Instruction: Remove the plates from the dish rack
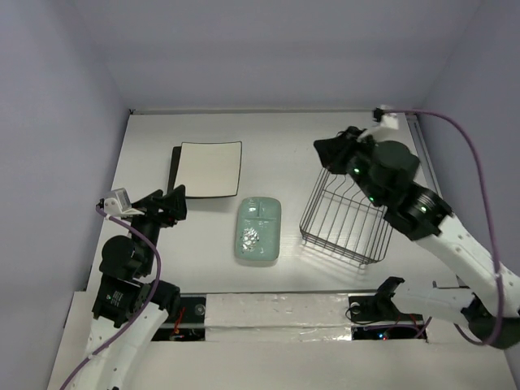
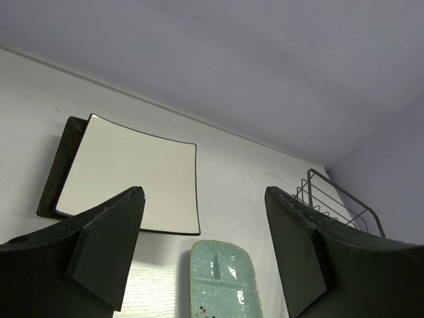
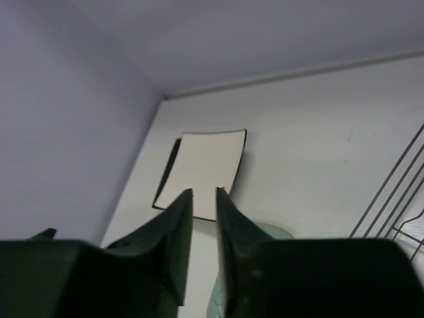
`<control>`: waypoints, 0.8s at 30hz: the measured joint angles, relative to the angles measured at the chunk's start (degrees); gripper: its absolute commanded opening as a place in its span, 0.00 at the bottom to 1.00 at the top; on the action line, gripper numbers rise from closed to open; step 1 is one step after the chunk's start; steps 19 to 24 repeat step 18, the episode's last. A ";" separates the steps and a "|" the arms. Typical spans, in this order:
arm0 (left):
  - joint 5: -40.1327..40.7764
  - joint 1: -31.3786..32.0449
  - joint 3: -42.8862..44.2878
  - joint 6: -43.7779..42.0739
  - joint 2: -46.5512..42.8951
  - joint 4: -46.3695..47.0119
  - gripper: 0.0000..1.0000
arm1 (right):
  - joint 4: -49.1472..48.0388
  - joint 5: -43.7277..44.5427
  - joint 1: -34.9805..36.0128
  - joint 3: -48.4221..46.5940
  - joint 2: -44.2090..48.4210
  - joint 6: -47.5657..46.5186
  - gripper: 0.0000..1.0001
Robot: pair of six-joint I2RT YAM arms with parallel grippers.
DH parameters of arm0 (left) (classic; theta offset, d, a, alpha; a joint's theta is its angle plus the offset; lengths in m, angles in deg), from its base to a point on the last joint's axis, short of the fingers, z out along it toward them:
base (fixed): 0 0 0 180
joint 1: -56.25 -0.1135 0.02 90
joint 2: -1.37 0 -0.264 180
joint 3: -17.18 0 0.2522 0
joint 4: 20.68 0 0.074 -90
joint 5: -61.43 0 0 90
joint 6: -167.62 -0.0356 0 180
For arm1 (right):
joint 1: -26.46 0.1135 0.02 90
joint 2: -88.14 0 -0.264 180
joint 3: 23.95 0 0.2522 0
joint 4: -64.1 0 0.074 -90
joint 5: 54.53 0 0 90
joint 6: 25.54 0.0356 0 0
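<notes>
The white square plate [image 1: 210, 169] lies flat at the back left, on top of a dark plate [image 1: 174, 166] whose edge shows on its left. The mint-green compartmented plate [image 1: 258, 230] lies flat mid-table. The wire dish rack [image 1: 345, 218] stands to the right and shows no plates. My left gripper [image 1: 177, 195] is open and empty, just left of the mint plate [image 2: 222, 278] and in front of the white plate [image 2: 132, 175]. My right gripper [image 1: 327, 150] hovers over the rack's far left corner, its jaws nearly closed on nothing [image 3: 204, 192]. No other plates show.
Pale walls enclose the table on the left, back and right. A foil-covered strip [image 1: 276, 313] runs along the near edge between the arm bases. A purple cable [image 1: 471, 154] arcs over the right arm. Rack wires [image 3: 397, 192] show at the right wrist view's right edge.
</notes>
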 measured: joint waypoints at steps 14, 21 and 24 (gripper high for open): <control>0.00 0.00 0.00 -0.04 -0.17 -0.81 0.72 | 5.64 16.68 0.00 6.71 24.46 -3.04 0.78; 0.00 0.00 0.02 -0.26 -0.42 -0.79 0.69 | 6.23 17.88 0.00 9.92 27.10 -4.02 0.78; 0.00 0.00 0.02 -0.26 -0.42 -0.79 0.69 | 6.23 17.88 0.00 9.92 27.10 -4.02 0.78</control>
